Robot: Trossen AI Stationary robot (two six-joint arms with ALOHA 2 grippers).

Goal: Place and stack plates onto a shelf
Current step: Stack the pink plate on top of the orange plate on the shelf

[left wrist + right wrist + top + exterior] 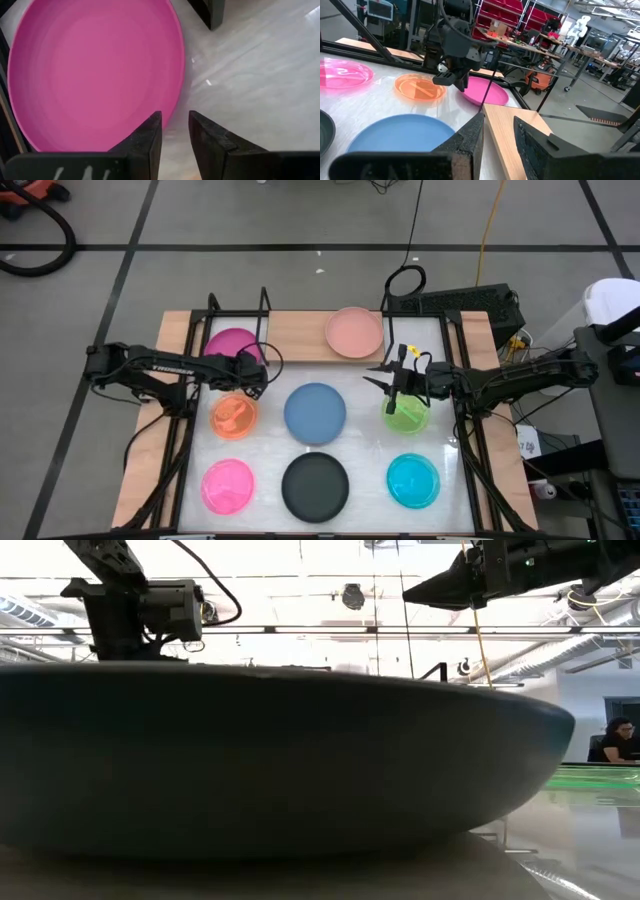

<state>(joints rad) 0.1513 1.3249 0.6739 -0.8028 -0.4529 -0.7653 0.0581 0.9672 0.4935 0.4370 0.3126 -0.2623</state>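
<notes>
In the high view the magenta plate (230, 344) lies on the white top left of the wooden shelf, and the pale pink plate (353, 332) lies on the shelf (295, 335). The orange (234, 416), blue (315, 412), green (407, 418), hot pink (228, 485), black (315, 485) and cyan (413, 480) plates lie on the white top. My left gripper (262, 376) hovers open by a narrow gap beside the magenta plate's rim (172, 107), empty. My right gripper (368, 375) hangs open and empty between the blue and green plates, raised clear of the table (440, 588).
Black wire uprights (212, 305) stand at the shelf's ends, and frame bars (180, 450) run along both table sides. The black plate (280, 760) fills the low view. A person (612, 738) sits far off in the room. White top (360, 455) shows between plates.
</notes>
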